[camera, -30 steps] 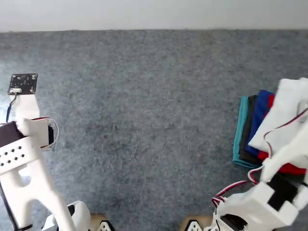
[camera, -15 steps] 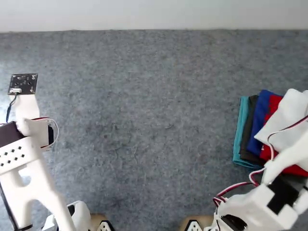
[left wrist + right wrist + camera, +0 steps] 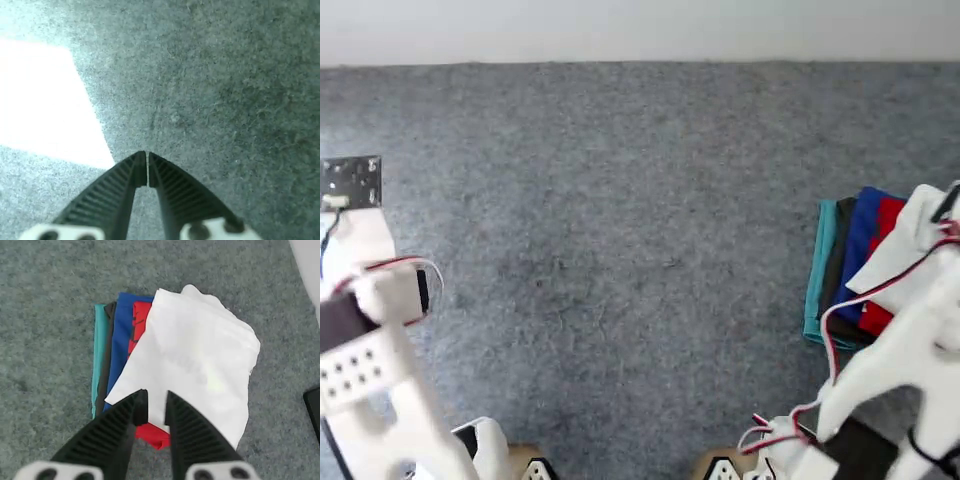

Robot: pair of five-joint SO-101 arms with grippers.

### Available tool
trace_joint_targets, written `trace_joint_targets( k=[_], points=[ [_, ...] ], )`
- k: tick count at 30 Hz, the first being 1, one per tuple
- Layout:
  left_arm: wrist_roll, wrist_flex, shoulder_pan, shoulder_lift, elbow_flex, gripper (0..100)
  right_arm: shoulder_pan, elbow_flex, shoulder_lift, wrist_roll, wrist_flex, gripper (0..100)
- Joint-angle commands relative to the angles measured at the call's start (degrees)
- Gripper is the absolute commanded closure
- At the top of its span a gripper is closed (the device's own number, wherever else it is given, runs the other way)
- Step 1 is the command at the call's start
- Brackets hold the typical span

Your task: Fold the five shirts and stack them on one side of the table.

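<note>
Now, high view: the stack of shirts [image 3: 848,265] sits at one side of the desk [image 3: 620,200], under the right arm [image 3: 905,350]. The white shirt [image 3: 910,240] is on top, askew to the layers below. The left arm [image 3: 370,370] is well apart from it.

Left wrist view: left pincer [image 3: 148,172] closed, tips touching, empty, with bare desk beneath.

Right wrist view: right pincer [image 3: 151,407] narrowly parted and seemingly holding nothing. The white shirt's corner is directly below the tips, with the stack spreading beyond them.

Judgement: stacking looks near done. Widen the fingers and rise straight up so neither tip snags that corner. If squaring, nudge the corner gently so the lower layers stay put.
</note>
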Motion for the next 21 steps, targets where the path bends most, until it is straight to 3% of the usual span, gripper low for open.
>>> trace_joint_targets(
  k=[1, 8, 13, 17, 21],
  points=[
    [1.41, -0.53, 0.18, -7.38, 2.59, 98, -1.27, 5.71, -6.64, -1.58, 2.42, 96.0],
    [1.49, -4.31, 0.35, -20.40, 12.70, 98, -11.56, 30.68, -26.68, -14.51, 1.80, 96.0],
    [2.20, -12.31, 5.36, -29.45, 23.25, 98, -16.84, 49.58, -39.08, -20.48, -9.63, 96.0],
    [9.49, -19.25, 10.29, -35.96, 31.78, 98, -20.88, 63.38, -47.87, -26.99, -19.12, 96.0],
    [14.59, -26.20, 15.30, -41.58, 39.25, 98, -25.98, 74.37, -55.87, -27.69, -25.45, 96.0]
  ],
)
